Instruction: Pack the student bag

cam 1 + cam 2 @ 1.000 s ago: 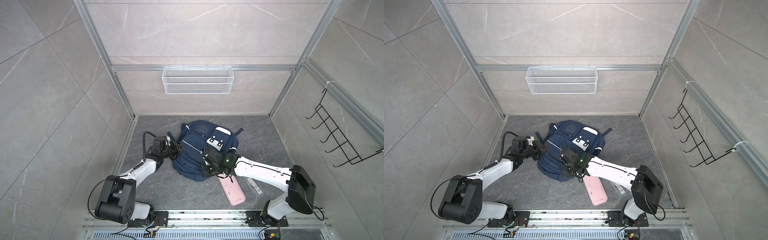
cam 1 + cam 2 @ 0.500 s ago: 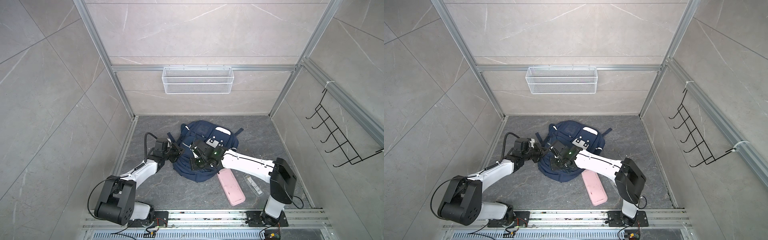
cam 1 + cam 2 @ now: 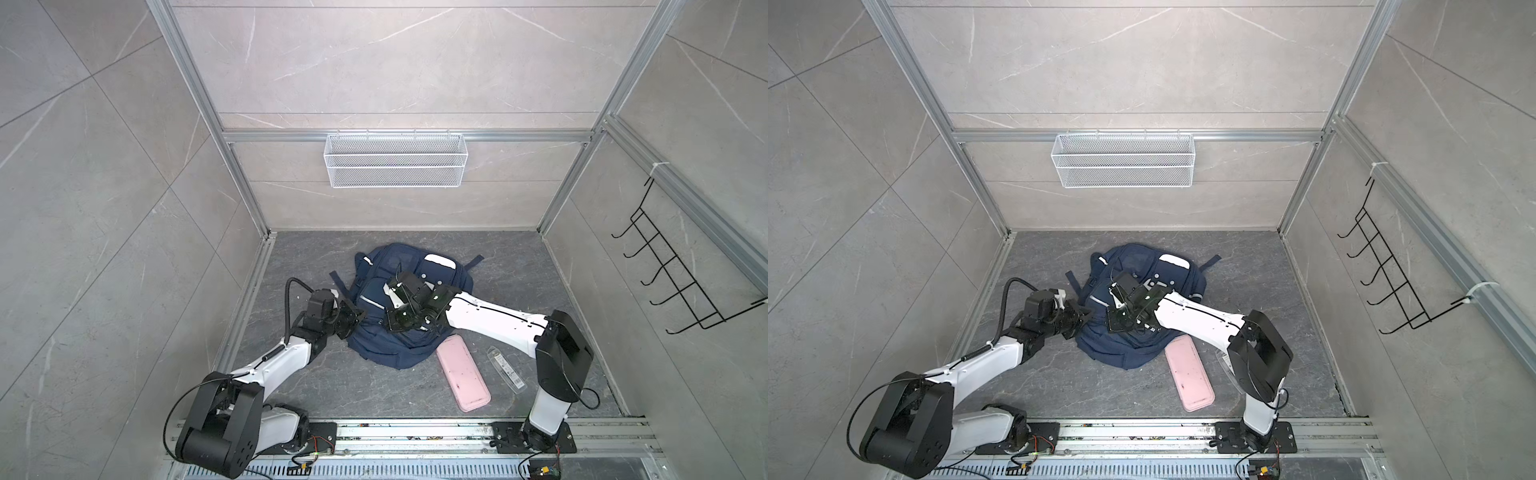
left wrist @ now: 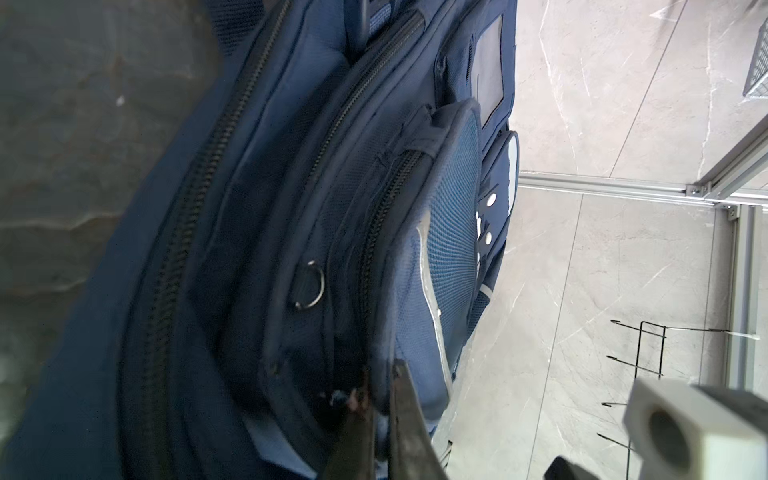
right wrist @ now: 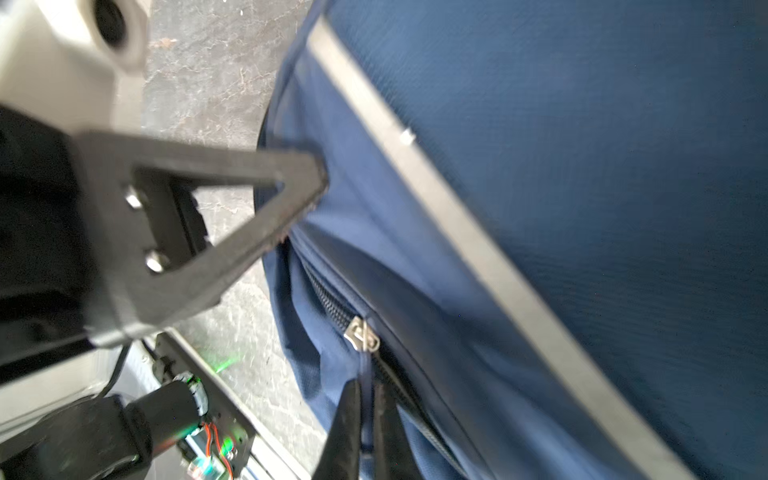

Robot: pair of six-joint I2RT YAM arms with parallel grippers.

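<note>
The bag is flopped on the floor with the pink case just beside it, left gripper pinching its side fabric and right gripper clamped on its zip pull.

The surface is a dark grey slab with pale stone veining, and a metal rail runs along its near edge. Toward the back, roughly in the middle, lies the student bag. It is a navy backpack, slumped with its zipped front pockets facing up and its dark straps splayed out on the slab. Just beside its near right corner lies a pink pencil case, long and flat; whether the two touch I cannot tell. A little further right, apart from the case and roughly parallel to it, lies a narrow clear packet.
</note>
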